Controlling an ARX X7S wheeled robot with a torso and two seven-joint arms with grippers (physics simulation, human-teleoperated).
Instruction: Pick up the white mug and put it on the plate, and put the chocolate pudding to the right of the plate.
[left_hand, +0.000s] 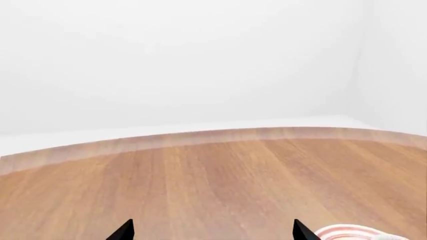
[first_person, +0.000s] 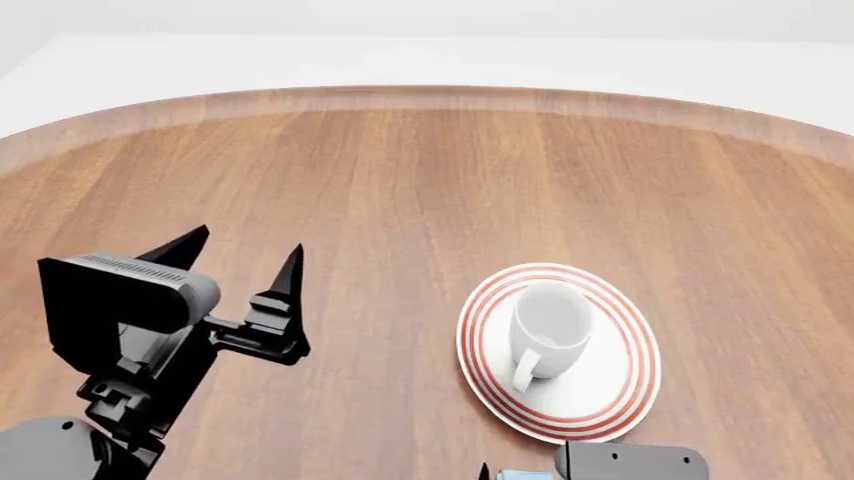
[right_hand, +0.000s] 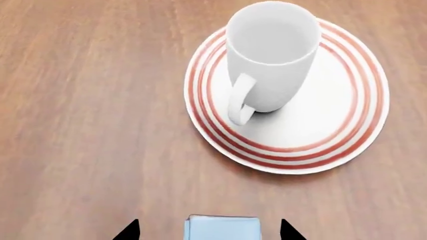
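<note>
Plain white room, round wooden tabletop.

Mug step looks done: white mug upright on plate, handle toward robot.

Pudding step open: chocolate pudding between right end effector fingertips, just short of plate, tips spread wider than carton; grasp contact — cannot tell.

Left end effector well apart from plate, fingers spread, empty.

No other objects visible; mug and plate ahead of right end effector are the only obstruction.
</note>
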